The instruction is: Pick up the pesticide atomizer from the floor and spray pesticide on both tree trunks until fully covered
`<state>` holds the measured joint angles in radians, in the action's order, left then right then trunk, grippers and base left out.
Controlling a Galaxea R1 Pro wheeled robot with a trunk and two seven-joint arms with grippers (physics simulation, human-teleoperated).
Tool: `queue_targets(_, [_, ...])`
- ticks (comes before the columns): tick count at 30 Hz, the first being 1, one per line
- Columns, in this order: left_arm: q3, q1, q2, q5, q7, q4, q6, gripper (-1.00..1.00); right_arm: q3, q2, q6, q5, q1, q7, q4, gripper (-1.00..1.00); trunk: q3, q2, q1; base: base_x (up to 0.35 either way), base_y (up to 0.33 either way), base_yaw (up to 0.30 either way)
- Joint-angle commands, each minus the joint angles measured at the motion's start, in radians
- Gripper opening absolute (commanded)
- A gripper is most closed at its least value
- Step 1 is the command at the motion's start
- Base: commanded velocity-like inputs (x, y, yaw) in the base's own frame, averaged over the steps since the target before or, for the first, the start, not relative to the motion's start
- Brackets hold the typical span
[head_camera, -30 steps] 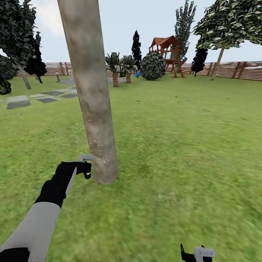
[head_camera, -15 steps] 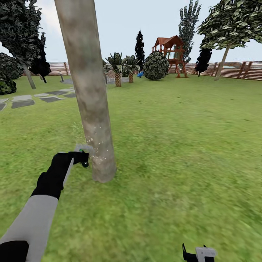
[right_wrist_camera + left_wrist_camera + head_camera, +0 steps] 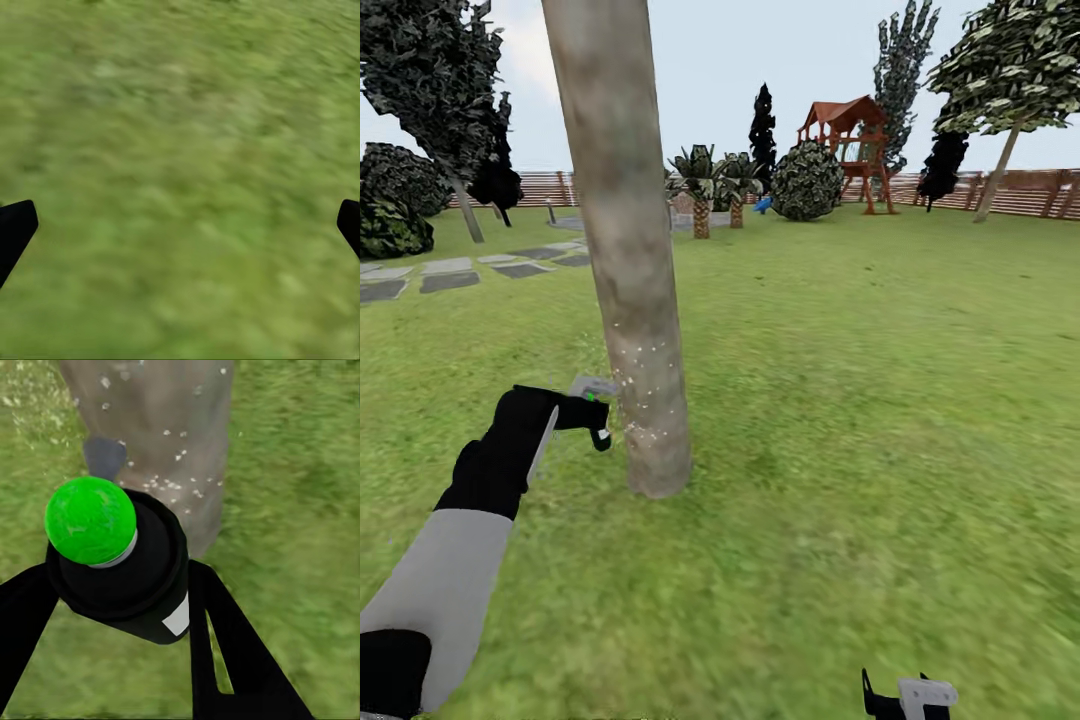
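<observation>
Pesticide atomizer (image 3: 124,566) clamped in left gripper (image 3: 592,412), arm outstretched beside speckled tree trunk (image 3: 630,290); right gripper's (image 3: 180,225) fingers spread wide over grass (image 3: 860,400).

— Any writing to read here?
— None. The pesticide atomizer (image 3: 124,566) carries a small white label (image 3: 177,619), but it's blank from this angle. No lettering anywhere.

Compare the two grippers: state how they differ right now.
The left gripper has its jaws shut on the pesticide atomizer, aimed at the tree trunk; the right gripper has its jaws wide apart, holding nothing, above bare grass. Both have black fingers.
</observation>
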<state>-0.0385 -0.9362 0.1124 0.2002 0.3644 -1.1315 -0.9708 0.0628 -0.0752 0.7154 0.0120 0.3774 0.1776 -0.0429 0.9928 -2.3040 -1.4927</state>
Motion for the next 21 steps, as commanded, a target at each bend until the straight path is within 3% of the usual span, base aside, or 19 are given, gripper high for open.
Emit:
queue_targets(1, [0.023, 0.0, 0.017, -0.014, 0.001, 0.0, -0.003, -1.0, 0.0, 0.0, 0.0, 0.0, 0.0, 0.0, 0.0, 1.0, 0.0, 0.0, 0.0, 0.0, 0.0, 0.165])
queue_targets(3, [0.069, -0.001, 0.071, -0.013, 0.033, -0.002, -0.004, -1.0, 0.0, 0.0, 0.0, 0.0, 0.0, 0.0, 0.0, 1.0, 0.0, 0.0, 0.0, 0.0, 0.0, 0.056])
queue_targets(4, [0.074, -0.001, 0.075, -0.011, 0.049, -0.004, -0.004, -1.0, 0.0, 0.0, 0.0, 0.0, 0.0, 0.0, 0.0, 1.0, 0.0, 0.0, 0.0, 0.0, 0.0, 0.011])
queue_targets(10, [0.048, -0.001, 0.062, -0.01, 0.06, -0.047, -0.007, -1.0, 0.0, 0.0, 0.0, -0.001, 0.0, 0.0, 0.0, 1.0, 0.0, 0.0, 0.0, 0.058, -0.162, 0.002])
queue_targets(21, [0.045, 0.007, 0.066, -0.002, 0.06, -0.051, -0.008, -1.0, 0.0, 0.0, 0.0, -0.001, 0.0, 0.0, 0.0, 1.0, 0.0, 0.0, 0.0, 0.029, -0.269, 0.0])
